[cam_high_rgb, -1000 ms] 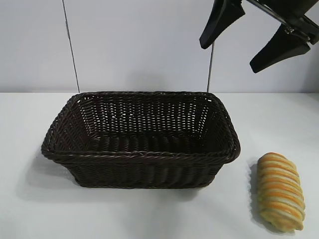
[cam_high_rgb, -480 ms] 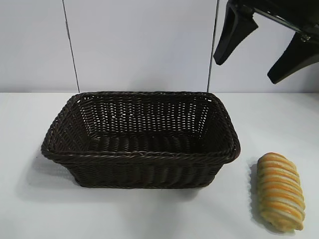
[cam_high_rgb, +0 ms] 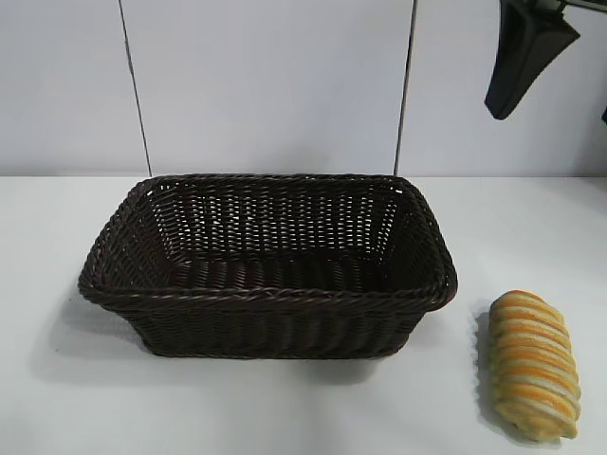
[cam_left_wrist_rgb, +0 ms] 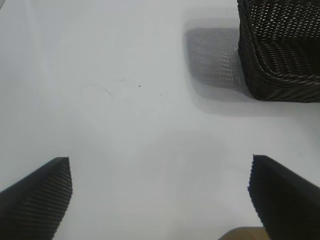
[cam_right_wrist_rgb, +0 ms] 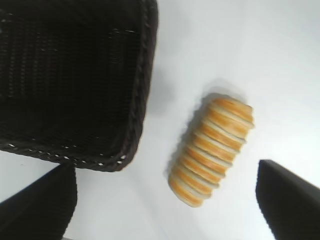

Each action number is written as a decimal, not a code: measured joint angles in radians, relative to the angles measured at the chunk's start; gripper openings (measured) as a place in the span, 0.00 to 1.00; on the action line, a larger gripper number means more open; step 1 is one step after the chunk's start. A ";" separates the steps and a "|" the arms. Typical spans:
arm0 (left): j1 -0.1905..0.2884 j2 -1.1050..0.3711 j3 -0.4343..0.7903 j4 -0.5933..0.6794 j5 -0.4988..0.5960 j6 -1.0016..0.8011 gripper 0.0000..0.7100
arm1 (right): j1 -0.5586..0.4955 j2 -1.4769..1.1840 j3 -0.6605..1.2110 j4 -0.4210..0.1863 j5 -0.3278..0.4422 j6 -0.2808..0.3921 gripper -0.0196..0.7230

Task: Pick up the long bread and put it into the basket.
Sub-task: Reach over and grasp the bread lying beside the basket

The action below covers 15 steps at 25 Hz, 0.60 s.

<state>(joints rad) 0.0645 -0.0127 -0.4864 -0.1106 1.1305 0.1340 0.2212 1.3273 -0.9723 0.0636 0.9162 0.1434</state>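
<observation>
The long bread (cam_high_rgb: 533,365), golden-tan with orange and cream stripes, lies on the white table to the right of the basket (cam_high_rgb: 266,296). The basket is dark brown wicker and nothing lies in it. My right gripper (cam_high_rgb: 555,109) is open and empty, high above the table's back right; only one finger (cam_high_rgb: 524,57) shows fully. In the right wrist view the bread (cam_right_wrist_rgb: 212,150) lies below and between the open fingers of the right gripper (cam_right_wrist_rgb: 165,200), beside the basket's rim (cam_right_wrist_rgb: 142,90). My left gripper (cam_left_wrist_rgb: 160,200) is open and empty over bare table, out of the exterior view.
The basket's corner (cam_left_wrist_rgb: 280,55) and its shadow show in the left wrist view, away from the left gripper. White table (cam_high_rgb: 531,227) surrounds the basket and the bread. A pale wall with two thin vertical lines stands behind.
My right gripper has moved right and up in the exterior view, so one finger has mostly left the frame. The bread and basket have not moved.
</observation>
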 joint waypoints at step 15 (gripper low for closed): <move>0.000 0.000 0.000 -0.002 0.000 0.003 0.98 | 0.000 -0.022 0.329 -0.025 -0.379 0.087 0.96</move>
<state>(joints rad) 0.0645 -0.0127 -0.4864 -0.1125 1.1305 0.1366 0.2212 1.3052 -0.6428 0.0389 0.5370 0.2306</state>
